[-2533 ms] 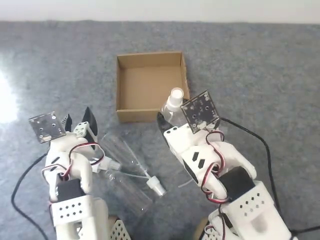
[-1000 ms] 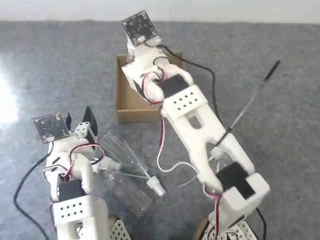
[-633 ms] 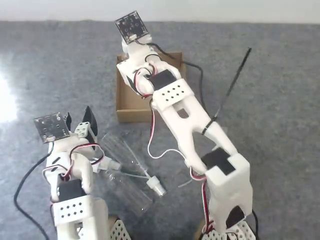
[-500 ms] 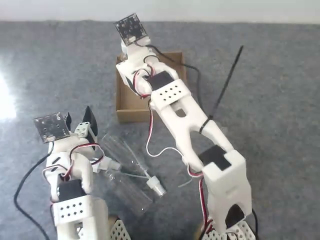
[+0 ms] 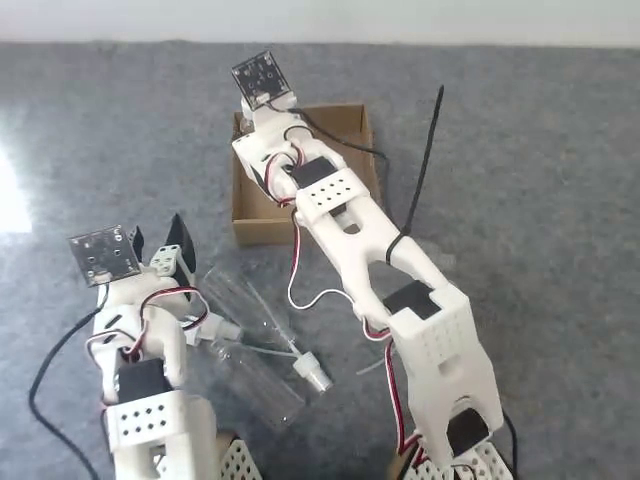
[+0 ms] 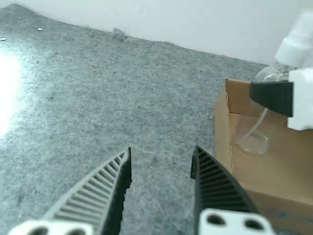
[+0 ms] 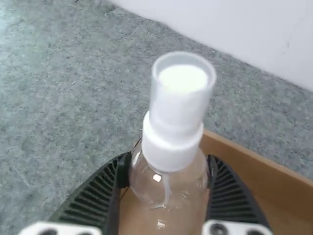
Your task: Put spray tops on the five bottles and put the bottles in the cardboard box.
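The right gripper [image 7: 167, 169] is clamped on a clear bottle [image 7: 168, 191]. Its two ribbed jaws press on opposite sides of the body, just below the shoulder. The bottle's long axis stands about upright, with the white spray top [image 7: 177, 105] pointing up and the base pointing down into the box [image 7: 254, 166]. In the high view the right arm [image 5: 370, 260] stretches from the near right edge out over the far left part of the box [image 5: 262, 232] and covers the bottle.

The left wrist view shows the bottle's base [image 6: 253, 141] below the box's rim [image 6: 230, 98], inside the left wall. Whether it touches the floor of the box is hard to tell.

The left gripper [image 6: 161, 152] sits near and left, well apart from the box, pointing far. Its jaws are spread with nothing between them. In the high view it [image 5: 155, 232] is just left of the loose bottles.

Two clear bottles [image 5: 240, 298] lie on their sides on the grey table [image 5: 560, 150] between the arms. Their long axes seem to run from far left to near right, but the clear plastic blurs their outlines. A loose spray top [image 5: 314, 376] lies on its side at their near right end, its thin tube pointing left.
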`<act>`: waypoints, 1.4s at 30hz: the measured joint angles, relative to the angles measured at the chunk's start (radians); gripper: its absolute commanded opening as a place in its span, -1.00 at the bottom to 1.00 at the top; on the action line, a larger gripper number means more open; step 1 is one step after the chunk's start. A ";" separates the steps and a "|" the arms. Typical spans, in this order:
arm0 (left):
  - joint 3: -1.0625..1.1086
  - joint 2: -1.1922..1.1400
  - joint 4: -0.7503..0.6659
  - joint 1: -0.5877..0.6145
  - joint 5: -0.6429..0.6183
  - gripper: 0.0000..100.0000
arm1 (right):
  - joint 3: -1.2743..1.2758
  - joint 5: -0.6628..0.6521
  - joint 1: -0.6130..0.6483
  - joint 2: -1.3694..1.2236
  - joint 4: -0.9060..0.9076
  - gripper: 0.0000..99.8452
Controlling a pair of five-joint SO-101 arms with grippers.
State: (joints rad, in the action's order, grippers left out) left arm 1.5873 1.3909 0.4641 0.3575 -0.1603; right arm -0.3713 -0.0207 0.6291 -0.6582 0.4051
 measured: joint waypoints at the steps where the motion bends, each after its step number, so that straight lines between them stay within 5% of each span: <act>1: 0.000 0.000 0.000 0.000 0.000 -0.62 | 0.000 0.000 0.000 -0.012 -0.020 -0.74; 16: 0.000 0.000 0.000 0.000 0.000 -0.62 | -0.023 0.000 0.000 -0.132 -0.253 -0.74; 42: 0.000 0.000 0.000 0.000 0.002 -0.62 | -0.023 0.000 0.000 -0.184 -0.381 -0.73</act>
State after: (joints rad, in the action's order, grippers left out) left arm 1.5873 1.3909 0.4641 0.3575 -0.1588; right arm -0.3943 -0.0207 0.6291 -0.8424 0.0245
